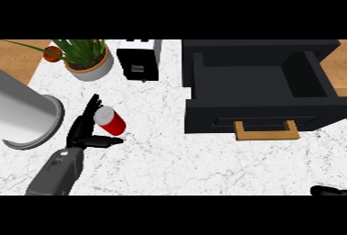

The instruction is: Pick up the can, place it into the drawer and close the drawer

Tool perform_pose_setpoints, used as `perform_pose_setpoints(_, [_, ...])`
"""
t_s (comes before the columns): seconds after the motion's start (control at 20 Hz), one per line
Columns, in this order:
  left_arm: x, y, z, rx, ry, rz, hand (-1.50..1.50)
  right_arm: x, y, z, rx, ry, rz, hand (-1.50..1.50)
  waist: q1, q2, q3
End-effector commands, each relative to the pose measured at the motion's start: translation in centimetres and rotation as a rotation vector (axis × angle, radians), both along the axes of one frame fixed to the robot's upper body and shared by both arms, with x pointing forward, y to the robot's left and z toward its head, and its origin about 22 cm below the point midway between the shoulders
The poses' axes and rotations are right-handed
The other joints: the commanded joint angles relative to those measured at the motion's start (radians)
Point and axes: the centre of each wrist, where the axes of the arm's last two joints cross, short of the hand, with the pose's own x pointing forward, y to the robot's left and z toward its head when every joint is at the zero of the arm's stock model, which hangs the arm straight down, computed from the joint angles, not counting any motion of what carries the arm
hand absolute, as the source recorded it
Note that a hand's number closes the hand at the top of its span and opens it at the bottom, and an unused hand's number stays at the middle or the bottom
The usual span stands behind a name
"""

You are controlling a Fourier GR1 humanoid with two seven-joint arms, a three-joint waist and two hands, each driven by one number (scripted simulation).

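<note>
Reaching in from seven o'clock, my left hand lies against the red can on the white marbled worktop. Straight fingers run up the can's left side and the thumb sticks out just below its base, so the hand is spread and not closed round it. That can stands a little left of the middle of the view, silver top showing. At three o'clock from it, well apart, the black drawer is pulled open, its wooden handle facing me. Only a dark tip of my right hand shows at five o'clock; I cannot tell its state. At eleven o'clock sits a potted plant, a black toaster beside it. A large grey metal pot fills nine o'clock.
</note>
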Motion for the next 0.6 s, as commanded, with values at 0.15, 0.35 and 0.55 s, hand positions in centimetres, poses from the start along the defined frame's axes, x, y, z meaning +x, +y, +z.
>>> perform_pose_setpoints(0.15, [2.1, -2.9, 0.8, -0.024, 0.003, -0.118, -1.50, 0.0, 1.3, -1.4, -0.006, -0.025, -0.016, -1.50, 0.001, -0.001, 0.000])
perform_pose_setpoints(0.35, [2.0, -2.3, 0.6, -0.063, -0.009, -0.132, 1.50, -1.2, 0.5, 0.9, -0.009, -0.014, 0.004, -1.50, -0.015, 0.004, -0.001])
perform_pose_setpoints(0.55, [2.0, -5.3, 0.1, -0.113, -0.020, -0.183, 1.50, -0.8, -1.7, -0.1, 0.000, -0.010, -0.017, -1.50, -0.005, 0.000, 0.000])
